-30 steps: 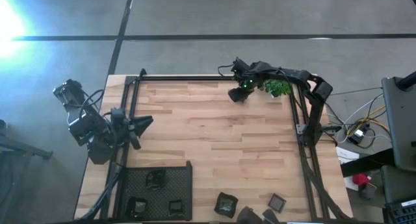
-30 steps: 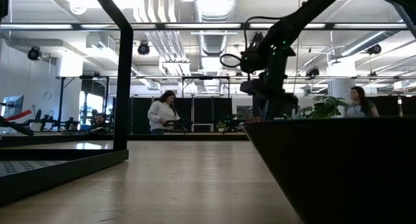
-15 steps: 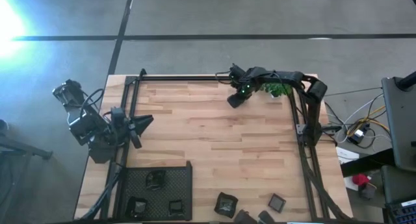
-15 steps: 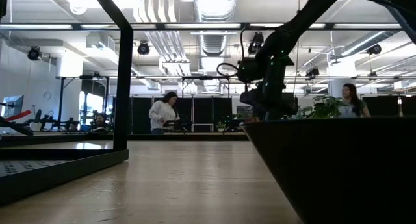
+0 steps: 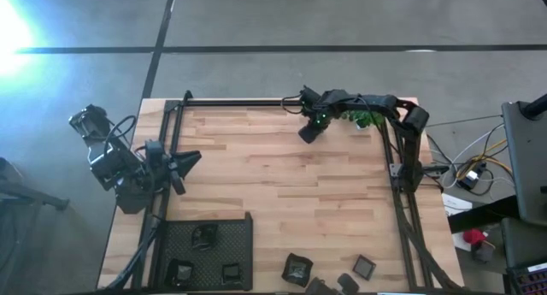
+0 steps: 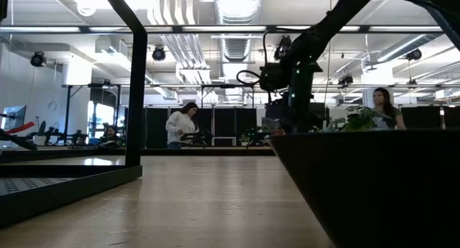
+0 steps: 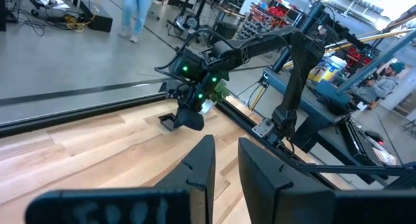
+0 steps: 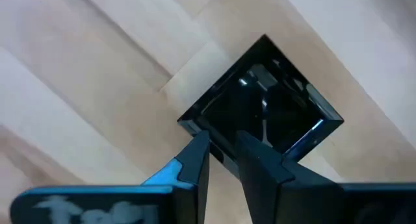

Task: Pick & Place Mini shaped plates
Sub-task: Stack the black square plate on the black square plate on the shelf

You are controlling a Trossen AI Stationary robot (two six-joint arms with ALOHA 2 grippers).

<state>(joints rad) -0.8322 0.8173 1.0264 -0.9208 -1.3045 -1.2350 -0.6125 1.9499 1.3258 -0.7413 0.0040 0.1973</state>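
Up at the table's far edge, the right gripper point(image 5: 308, 132) hangs beside the plant point(image 5: 366, 117), and its wrist view shows its narrow fingers point(image 8: 195, 160) still slightly open over the rim of a square plate point(image 8: 263, 102). From the left wrist view the same plate point(image 7: 170, 122) shows as a small dark slab just under that gripper, on the table point(image 5: 282, 184).

Over at the left edge the left gripper point(image 5: 190, 161) waits, pointing inward, its fingers point(image 7: 201, 165) only a narrow gap apart with nothing between them.

Near the front left corner the mesh tray point(image 5: 242, 235) holds three plates point(image 5: 203, 237). To its right, on bare wood along the front edge, lie two more: a wavy-edged plate point(image 5: 297, 268) and a square one point(image 5: 365, 266).

Beyond the table, the low view shows two people point(image 6: 178, 126) in the room.
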